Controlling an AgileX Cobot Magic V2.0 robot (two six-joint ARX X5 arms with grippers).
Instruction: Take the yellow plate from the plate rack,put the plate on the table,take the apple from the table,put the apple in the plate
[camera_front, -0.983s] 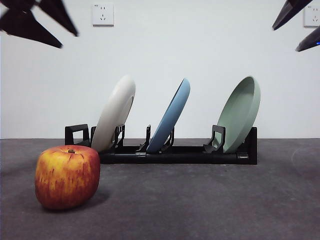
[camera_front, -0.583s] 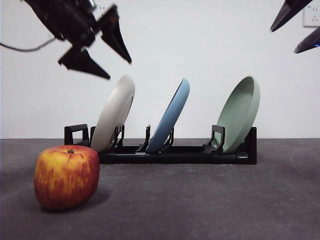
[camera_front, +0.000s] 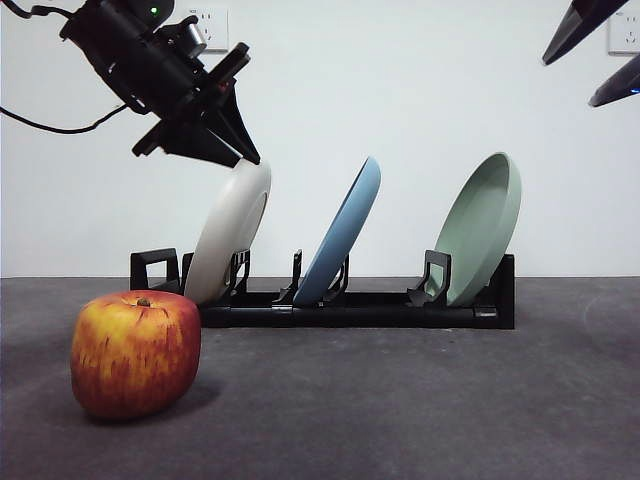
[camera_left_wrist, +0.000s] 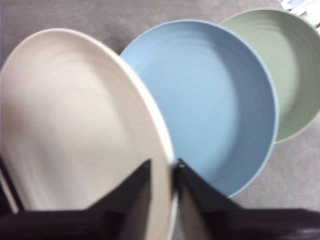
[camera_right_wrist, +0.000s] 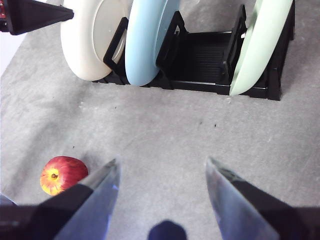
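The left tool (camera_front: 232, 150) is set over the top rim of the yellow plate (camera_front: 228, 232), one jaw on either side of the rim with a narrow gap between them; whether the rim is already pinched cannot be told. The yellow plate leans in the end slot of the plate rack (camera_front: 350, 305), just beside the light blue plate (camera_front: 342, 235). If the rim is gripped too shallowly, the plate could slip out on lifting and knock the blue one. A tilted pull could drag the rack across the worktop (camera_front: 420, 400). The apple (camera_front: 135, 352) sits near that end of the rack and could be struck. The right tool (camera_right_wrist: 161, 175) is held wide apart, high above.
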